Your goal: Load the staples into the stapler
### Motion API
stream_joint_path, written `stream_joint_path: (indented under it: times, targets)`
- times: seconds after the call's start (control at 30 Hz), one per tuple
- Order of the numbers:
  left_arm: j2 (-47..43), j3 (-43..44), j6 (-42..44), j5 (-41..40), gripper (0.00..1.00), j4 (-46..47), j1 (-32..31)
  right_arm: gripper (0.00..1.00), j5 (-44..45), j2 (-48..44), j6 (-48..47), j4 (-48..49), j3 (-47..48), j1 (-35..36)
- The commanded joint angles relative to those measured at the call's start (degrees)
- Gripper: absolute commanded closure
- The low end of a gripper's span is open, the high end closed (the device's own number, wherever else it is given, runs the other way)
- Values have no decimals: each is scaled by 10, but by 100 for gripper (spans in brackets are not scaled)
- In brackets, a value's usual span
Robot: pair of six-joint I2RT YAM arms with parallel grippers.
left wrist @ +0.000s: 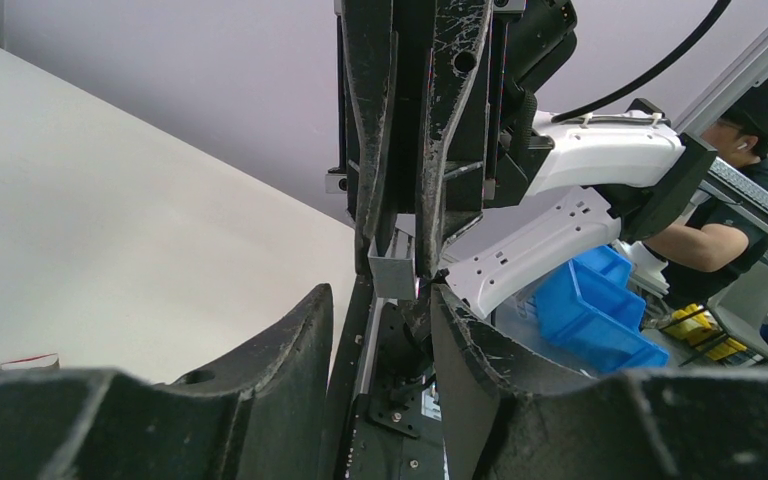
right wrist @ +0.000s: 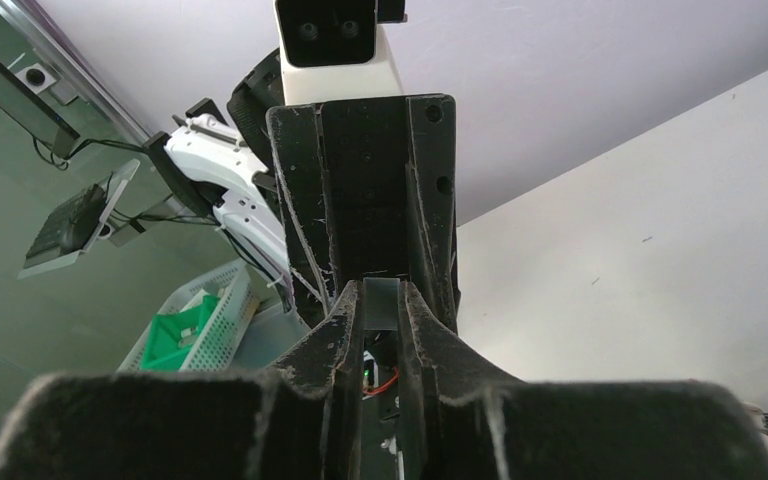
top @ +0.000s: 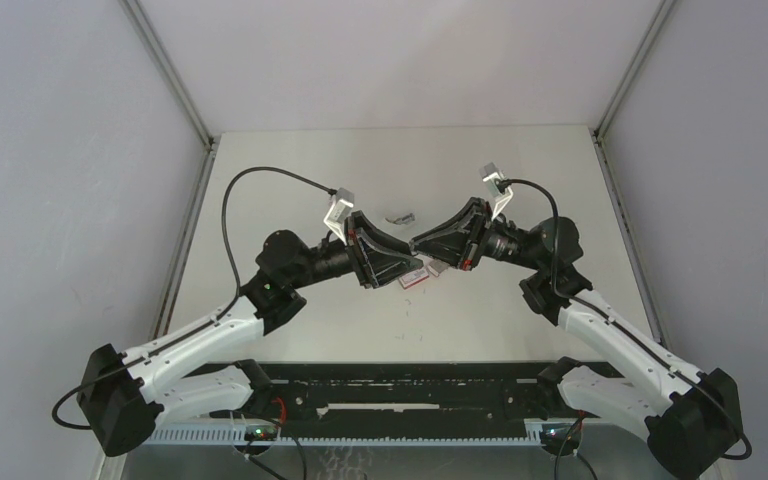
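Loading is looking barely begun: right gripper (right wrist: 380, 290) is pinching the grey staple tray (left wrist: 393, 270) narrowly in mid-air, and left gripper (left wrist: 381, 292) is facing it, fingers apart, gripping nothing. Red-and-white box (top: 415, 281) is lying on the white table (top: 290, 180) beneath them. Stapler is not showing clearly, so insertion is likely not yet done. Grey wall panels are enclosing the table, and blue bins (left wrist: 590, 310) are sitting beyond it.

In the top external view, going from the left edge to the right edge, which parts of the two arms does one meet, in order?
Left arm's black elbow → left wrist camera → left gripper → right gripper → right wrist camera → right arm's black elbow. The red-and-white box lies under both gripper tips, so it is left out.
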Motion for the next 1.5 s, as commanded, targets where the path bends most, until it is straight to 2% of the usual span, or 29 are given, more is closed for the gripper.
stream_joint_path:
  times: [0.0,0.63,0.77,0.93,1.1,1.23,1.47]
  targets:
    - [-7,40,-4,7,54,28,-5,91,-6,1,4,28,0,5]
    - [-14,38,-2,3,56,30,-5,91,-12,7,6,31,0,10]
    - [-14,38,-3,2,66,31,-5,91,-14,6,7,33,0,10]
    - [-14,37,-4,1,70,33,-6,91,-21,9,5,34,0,12]
    - [-18,32,-2,-3,80,34,-5,90,-19,5,-12,10,0,13]
    - [-21,23,-1,1,84,23,-5,85,-8,-9,-32,-14,0,10]
    - [-30,17,21,11,89,-38,-5,66,-9,-27,-51,-49,4,-13]
